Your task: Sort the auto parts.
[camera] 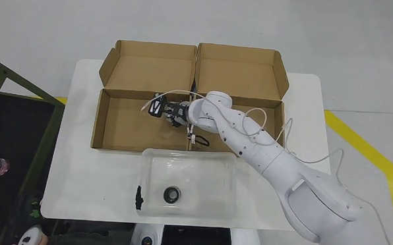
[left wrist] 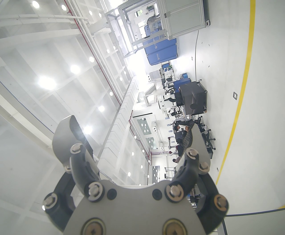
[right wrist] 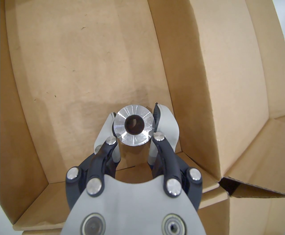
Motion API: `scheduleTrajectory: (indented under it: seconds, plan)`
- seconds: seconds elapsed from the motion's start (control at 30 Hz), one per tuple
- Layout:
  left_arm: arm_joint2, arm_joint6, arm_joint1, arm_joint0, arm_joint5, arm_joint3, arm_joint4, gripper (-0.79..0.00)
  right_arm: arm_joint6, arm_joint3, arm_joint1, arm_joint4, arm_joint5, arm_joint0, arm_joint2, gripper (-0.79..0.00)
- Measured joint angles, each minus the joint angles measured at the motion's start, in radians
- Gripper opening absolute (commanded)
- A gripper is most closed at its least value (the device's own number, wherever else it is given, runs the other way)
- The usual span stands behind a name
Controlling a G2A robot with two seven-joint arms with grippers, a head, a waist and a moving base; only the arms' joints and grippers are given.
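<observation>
White bench (camera: 81, 183) carries, at its far edge, the left box (camera: 124, 122) where your right pincer (right wrist: 134, 124) hangs clamped on a silver bushing (right wrist: 133, 136), presumably to deposit it; your left pincer (left wrist: 132, 124) gapes.

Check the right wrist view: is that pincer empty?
No, the right pincer clamps a round metal part above a box.

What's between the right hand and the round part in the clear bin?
Top view: only bare floor and front wall of the cardboard box, then the rim of the clear bin.
</observation>
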Motion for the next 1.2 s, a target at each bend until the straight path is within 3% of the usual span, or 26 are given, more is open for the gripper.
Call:
scheduleTrajectory:
  seconds: [0.23,0.53,0.83,1.2]
  plan:
    - [0.0,0.0,0.0,0.0,0.0,0.0,0.0,0.0,-0.003,0.017,-0.011,-0.017,-0.008,0.002,0.012,-0.437]
    - [0.0,0.0,0.0,0.0,0.0,0.0,0.0,0.0,-0.013,-0.064,0.002,-0.056,-0.031,-0.018,0.051,-0.409]
    - [0.0,0.0,0.0,0.0,0.0,0.0,0.0,0.0,0.008,-0.281,0.05,-0.103,-0.079,-0.086,0.134,-0.413]
    - [0.0,0.0,0.0,0.0,0.0,0.0,0.0,0.0,0.038,-0.623,0.135,-0.144,-0.188,-0.291,0.28,-0.4]
